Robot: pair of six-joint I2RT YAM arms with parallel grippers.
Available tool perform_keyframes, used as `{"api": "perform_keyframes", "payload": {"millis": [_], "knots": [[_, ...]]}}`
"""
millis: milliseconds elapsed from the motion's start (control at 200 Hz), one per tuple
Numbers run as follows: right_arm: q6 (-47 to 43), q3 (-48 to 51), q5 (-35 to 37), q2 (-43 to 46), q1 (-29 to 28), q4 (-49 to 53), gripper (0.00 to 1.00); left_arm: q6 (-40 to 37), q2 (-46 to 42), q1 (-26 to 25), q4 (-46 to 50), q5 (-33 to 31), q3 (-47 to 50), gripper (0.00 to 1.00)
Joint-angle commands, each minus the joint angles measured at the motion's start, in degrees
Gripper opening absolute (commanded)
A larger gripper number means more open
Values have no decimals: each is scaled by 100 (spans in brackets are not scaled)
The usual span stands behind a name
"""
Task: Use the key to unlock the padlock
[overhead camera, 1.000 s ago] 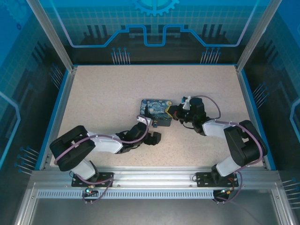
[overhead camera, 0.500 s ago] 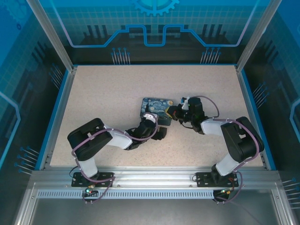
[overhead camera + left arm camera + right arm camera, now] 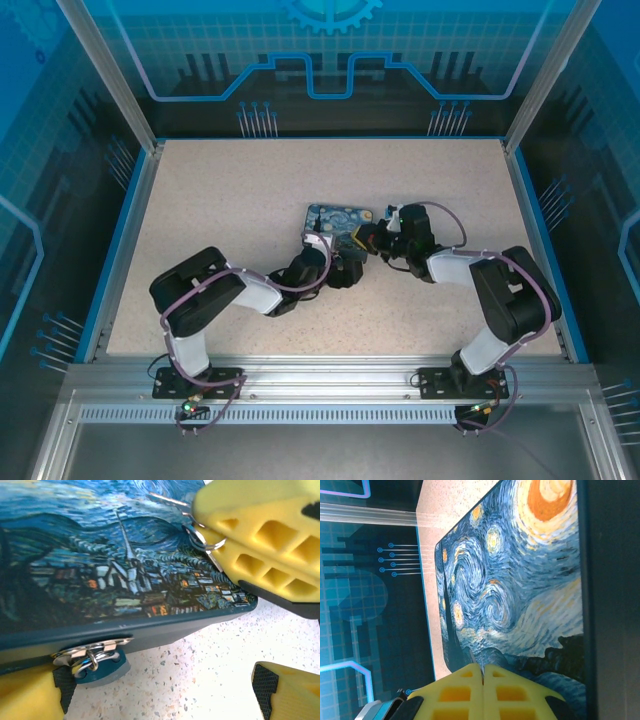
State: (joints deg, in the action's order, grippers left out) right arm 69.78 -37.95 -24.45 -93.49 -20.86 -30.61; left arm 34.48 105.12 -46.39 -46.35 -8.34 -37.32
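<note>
A flat box with a blue swirling night-sky face lies mid-table, the small padlock hanging at its clasp. Its printed face and dark near side show in the left wrist view, with a silvery clasp and ring at the lower edge. My left gripper is at the box's near edge and stands open, with the padlock and bare table between its yellow fingertips. My right gripper is at the box's right side, shut on the key, a thin metal sliver over the printed face. The key's ring hangs at the right fingers.
The speckled beige tabletop has a blue rim and aluminium posts at its corners. Dark blue panels wall in the back and sides. Both arms reach in from the near rail.
My left arm has swung in to the right and forward, bringing its open gripper up to the box's near edge. The box has turned slightly. The right gripper has barely moved.
</note>
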Motion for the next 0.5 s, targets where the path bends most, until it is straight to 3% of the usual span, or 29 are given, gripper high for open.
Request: {"api": "perform_keyframes", "payload": {"millis": [0,165,495], "knots": [[-91,-113,2,-142,64,113,0,448,212,103,-614,316,86,91],[-63,-98,11,-191,56,79,0,580,391,121,-697,415,88,89],[-45,-144,-34,-272,56,55,0,1292,567,118,-2020,413,658,83]]}}
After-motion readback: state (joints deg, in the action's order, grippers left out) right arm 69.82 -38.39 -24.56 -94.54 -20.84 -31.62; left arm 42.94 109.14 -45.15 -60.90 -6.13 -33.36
